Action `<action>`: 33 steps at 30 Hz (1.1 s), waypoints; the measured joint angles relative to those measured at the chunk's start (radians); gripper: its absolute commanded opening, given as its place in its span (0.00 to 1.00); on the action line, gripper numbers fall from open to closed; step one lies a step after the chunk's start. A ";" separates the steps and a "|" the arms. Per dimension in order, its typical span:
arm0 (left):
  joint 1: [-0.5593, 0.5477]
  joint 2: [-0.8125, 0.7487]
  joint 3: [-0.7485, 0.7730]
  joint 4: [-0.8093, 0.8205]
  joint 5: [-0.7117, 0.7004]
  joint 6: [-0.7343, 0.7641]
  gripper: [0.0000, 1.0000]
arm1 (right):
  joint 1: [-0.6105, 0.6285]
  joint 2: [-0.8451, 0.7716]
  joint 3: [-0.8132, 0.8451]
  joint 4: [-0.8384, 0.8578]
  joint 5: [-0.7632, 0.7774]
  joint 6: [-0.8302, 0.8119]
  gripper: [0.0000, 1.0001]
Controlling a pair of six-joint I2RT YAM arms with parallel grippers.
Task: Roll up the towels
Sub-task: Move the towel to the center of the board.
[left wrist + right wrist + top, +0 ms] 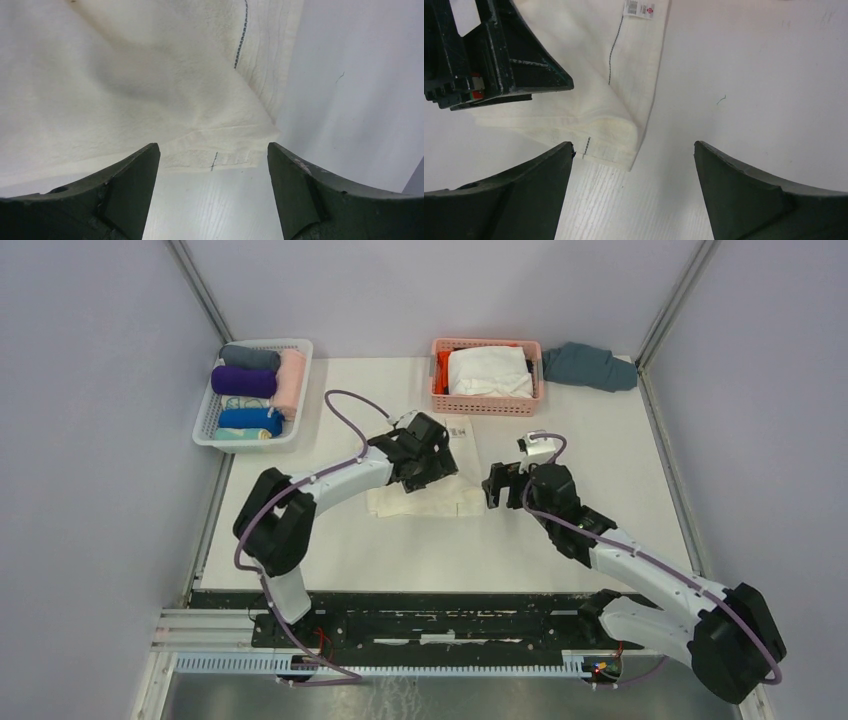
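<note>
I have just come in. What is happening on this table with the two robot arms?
Two arms are working on one cream cloth towel, folded flat on the white table. The left gripper hangs open over it; the right gripper is open at its right edge. Neither holds it, and it is not yet rolled. Several rolled towels lie in the white plastic basket at the left. Some unrolled towels wait in the pink plastic basket at the back, a grey-blue towel beside it.
</note>
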 measured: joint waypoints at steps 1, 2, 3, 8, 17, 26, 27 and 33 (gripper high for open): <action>0.000 -0.021 -0.014 -0.005 -0.005 0.006 0.86 | 0.000 -0.023 0.000 -0.010 0.000 0.002 0.97; 0.000 -0.054 -0.040 -0.003 -0.013 0.015 0.86 | 0.000 -0.042 0.000 -0.021 0.000 0.005 0.97; 0.001 -0.098 -0.079 -0.002 -0.026 0.022 0.85 | 0.000 -0.058 0.002 -0.038 -0.004 0.007 0.96; 0.014 -0.303 -0.297 0.048 -0.045 0.032 0.85 | 0.000 -0.042 0.029 -0.143 -0.045 0.005 0.91; 0.154 -0.438 -0.639 0.200 -0.005 0.030 0.78 | 0.000 0.044 0.071 -0.267 -0.132 -0.020 0.84; 0.224 -0.421 -0.673 0.295 0.016 0.029 0.59 | 0.000 0.101 0.072 -0.280 -0.156 -0.035 0.84; 0.224 -0.411 -0.673 0.301 0.023 0.030 0.58 | 0.000 0.102 0.072 -0.280 -0.157 -0.036 0.84; 0.225 -0.396 -0.678 0.324 0.063 0.029 0.55 | 0.000 0.105 0.082 -0.281 -0.159 -0.042 0.84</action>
